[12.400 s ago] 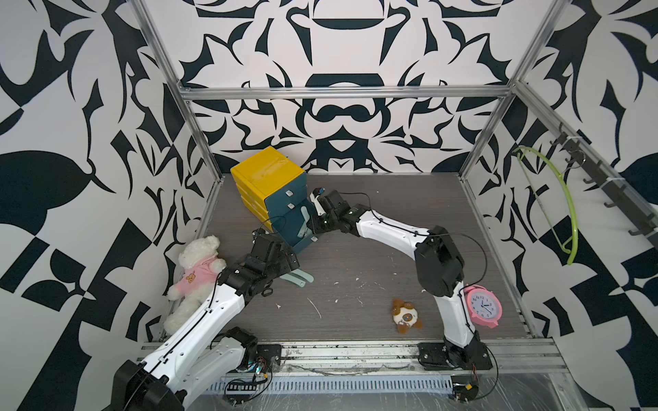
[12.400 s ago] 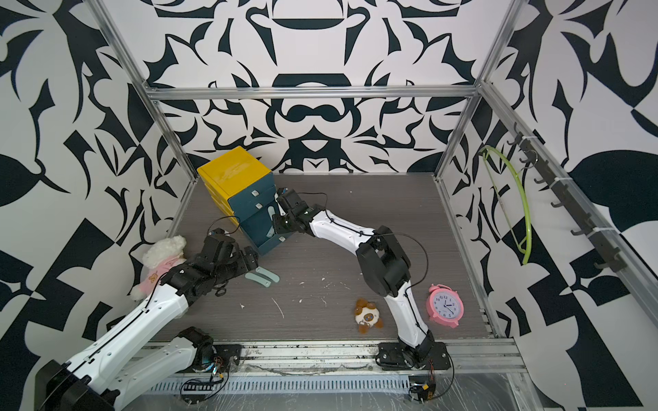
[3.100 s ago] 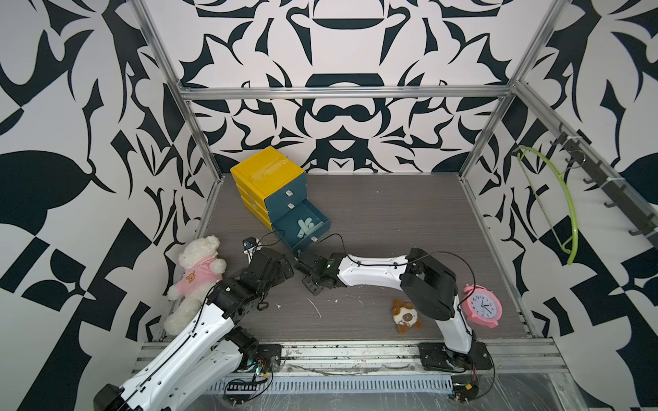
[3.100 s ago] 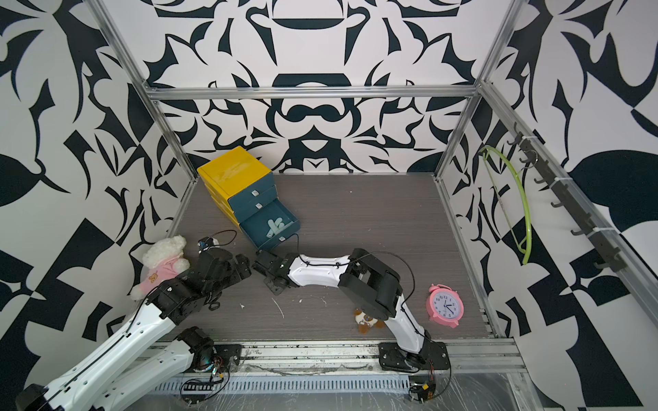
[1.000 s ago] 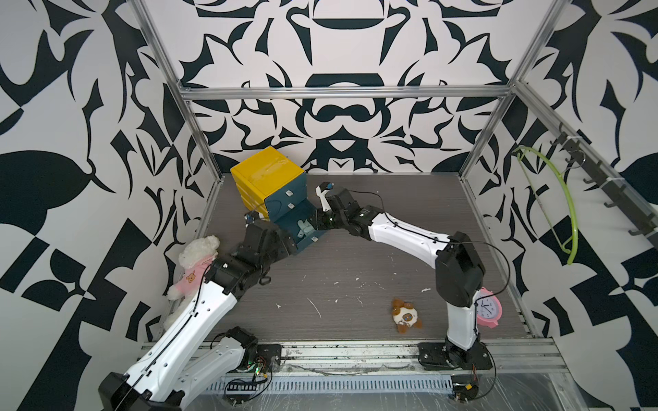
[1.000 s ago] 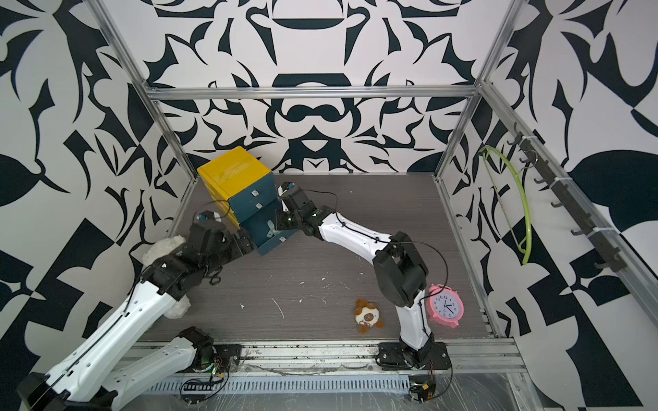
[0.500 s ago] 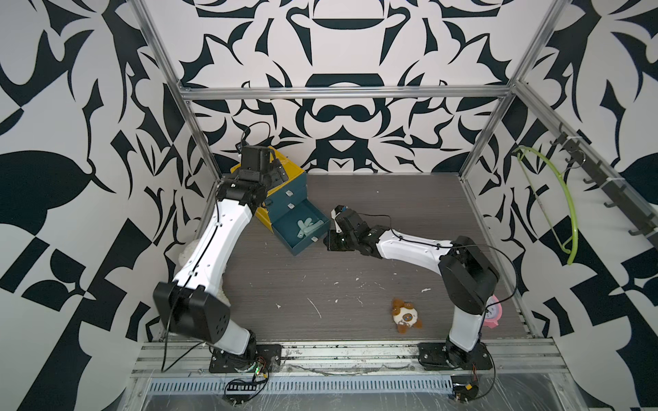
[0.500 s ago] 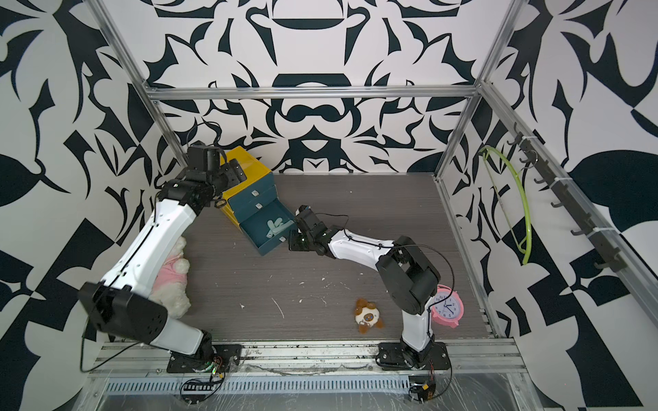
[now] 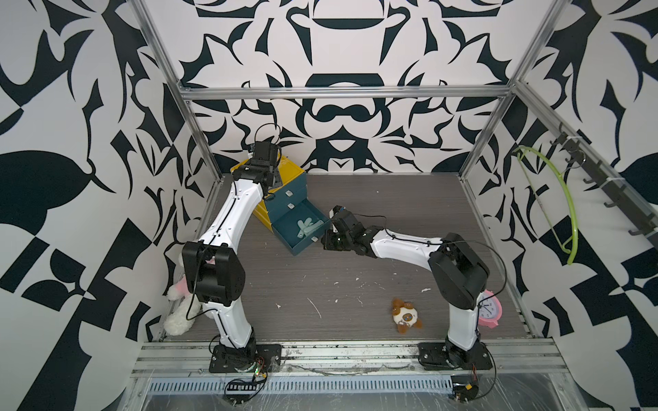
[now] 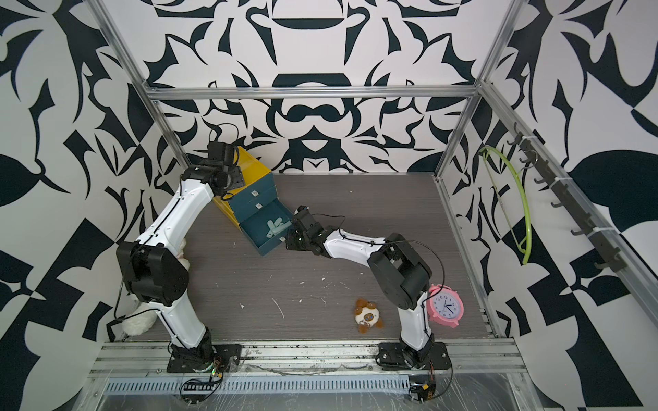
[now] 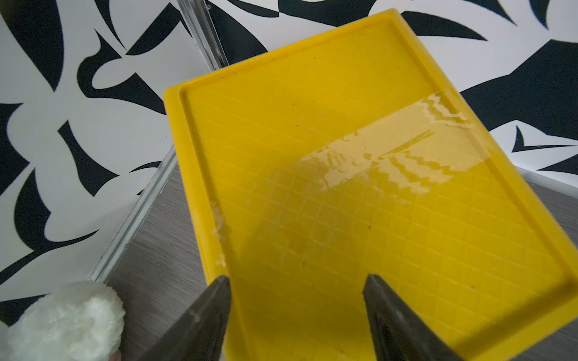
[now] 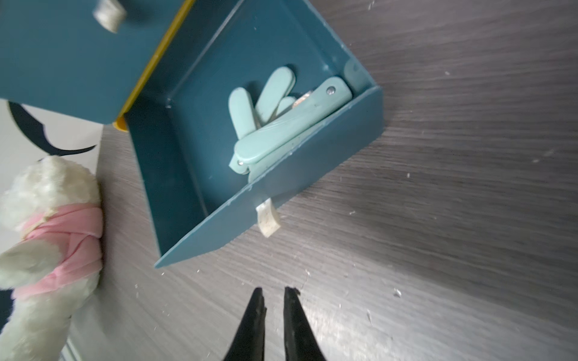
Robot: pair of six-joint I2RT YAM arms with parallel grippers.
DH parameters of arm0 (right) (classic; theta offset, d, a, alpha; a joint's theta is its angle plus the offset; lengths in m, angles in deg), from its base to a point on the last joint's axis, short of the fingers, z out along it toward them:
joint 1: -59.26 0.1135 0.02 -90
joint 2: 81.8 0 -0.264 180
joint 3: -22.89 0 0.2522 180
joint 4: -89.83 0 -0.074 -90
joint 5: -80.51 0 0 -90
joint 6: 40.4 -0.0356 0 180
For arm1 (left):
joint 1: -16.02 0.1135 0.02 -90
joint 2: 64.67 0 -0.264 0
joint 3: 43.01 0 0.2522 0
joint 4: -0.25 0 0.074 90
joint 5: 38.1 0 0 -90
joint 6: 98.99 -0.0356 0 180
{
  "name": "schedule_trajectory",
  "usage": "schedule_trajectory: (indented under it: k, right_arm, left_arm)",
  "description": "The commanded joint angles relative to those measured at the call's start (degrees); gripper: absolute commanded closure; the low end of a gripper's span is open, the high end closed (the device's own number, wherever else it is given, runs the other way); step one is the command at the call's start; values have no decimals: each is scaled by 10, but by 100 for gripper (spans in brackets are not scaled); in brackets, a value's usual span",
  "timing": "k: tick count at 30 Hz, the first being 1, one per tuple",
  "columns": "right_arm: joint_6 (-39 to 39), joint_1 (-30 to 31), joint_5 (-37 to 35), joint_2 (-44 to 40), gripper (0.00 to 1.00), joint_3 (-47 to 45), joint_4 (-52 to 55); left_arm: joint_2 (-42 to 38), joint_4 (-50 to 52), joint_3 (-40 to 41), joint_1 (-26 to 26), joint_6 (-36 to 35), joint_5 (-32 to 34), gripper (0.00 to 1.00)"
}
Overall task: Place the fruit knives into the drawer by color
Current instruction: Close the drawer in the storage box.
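Note:
Several mint-teal fruit knives (image 12: pixel 291 125) lie piled in the open bottom drawer (image 12: pixel 344 131) of a yellow cabinet (image 9: pixel 288 169); both top views show the knives (image 9: pixel 308 226) (image 10: pixel 276 226) near the front panel of that drawer (image 9: pixel 285 238) (image 10: pixel 252 235). My right gripper (image 12: pixel 273 289) hovers low over the floor just in front of the drawer, its jaws all but together and empty; in a top view this right gripper (image 9: pixel 327 242) is beside the drawer's handle. My left gripper (image 11: pixel 297 278) stands open and empty above the cabinet's yellow top (image 11: pixel 344 218).
A white plush bear in pink (image 12: pixel 47 218) (image 9: pixel 178 313) lies left of the cabinet by the wall. A small brown plush (image 9: pixel 404 315) and a pink alarm clock (image 9: pixel 489 311) sit front right. A green hanger (image 9: pixel 555 199) hangs on the right wall. White crumbs dot the floor.
My left arm has swung up from the floor beside the drawer to above the cabinet top, its jaws narrowing. The right gripper has drawn back from over the drawer to its front and closed.

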Motion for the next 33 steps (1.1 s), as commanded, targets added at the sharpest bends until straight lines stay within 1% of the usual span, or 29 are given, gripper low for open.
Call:
schedule_trajectory:
  k: [1, 9, 20, 25, 33]
  right_arm:
    - [-12, 2, -10, 21, 85, 46, -5]
    - [-31, 1, 4, 97, 84, 128, -41]
    - [-133, -10, 49, 196, 76, 204, -188]
    - [-170, -11, 63, 234, 69, 234, -251]
    - [-194, -11, 79, 283, 59, 301, -254]
  left_arm:
    - [3, 26, 21, 4, -6, -21, 28]
    - [-4, 19, 42, 3, -2, -43, 28]
    - [-10, 12, 80, 3, 7, -67, 29]
    - [-9, 10, 92, 2, 8, -74, 30]
    - [-10, 2, 110, 0, 9, -80, 30]
